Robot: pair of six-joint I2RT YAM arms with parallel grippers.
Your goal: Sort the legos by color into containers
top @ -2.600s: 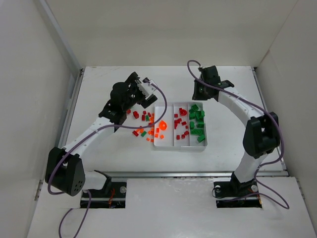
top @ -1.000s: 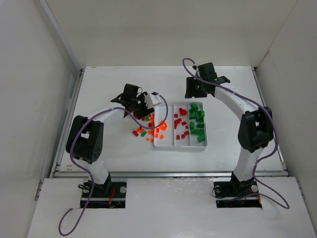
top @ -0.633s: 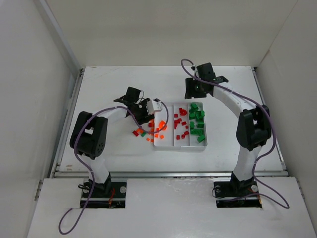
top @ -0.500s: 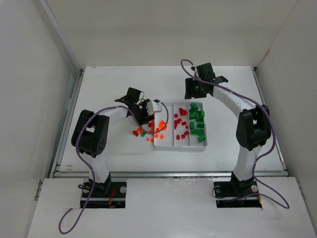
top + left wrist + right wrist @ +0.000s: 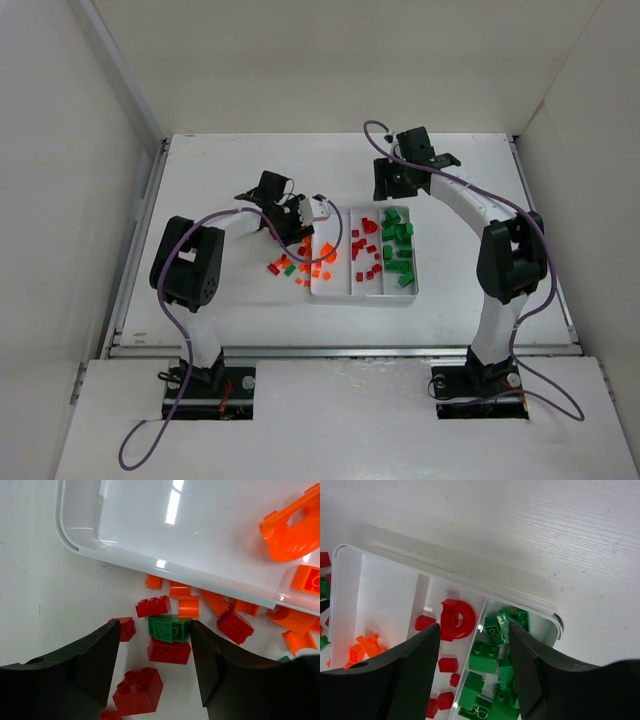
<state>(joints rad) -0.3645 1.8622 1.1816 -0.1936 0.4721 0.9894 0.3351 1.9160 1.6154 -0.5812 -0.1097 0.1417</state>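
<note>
Sorting partly complete, shown from above and from both wrist cameras. The white tray point(image 5: 365, 294) sits mid-desk point(image 5: 220, 180). Its compartment nearest the right arm holds the green legos point(image 5: 398, 243), the middle one the red legos point(image 5: 364, 252), and the one nearest the left arm a few orange legos point(image 5: 327, 254). By this count, more than half the bricks appear sorted. What is left is the loose cluster point(image 5: 288, 264) of red, orange and some green bricks on the desk just beside the tray's left wall. The left fingers point(image 5: 95, 665) are spread moderately and hold nothing; they straddle a green brick point(image 5: 170, 628) that touches a red brick point(image 5: 169, 651) and an orange piece point(image 5: 188, 607). Such crowding, with the tray rim point(image 5: 165, 567) near, could let neighbours get caught in a grasp. The right fingers point(image 5: 410, 670), likewise apart and empty, hover above the tray's far end, over a red arch point(image 5: 456, 620).
</note>
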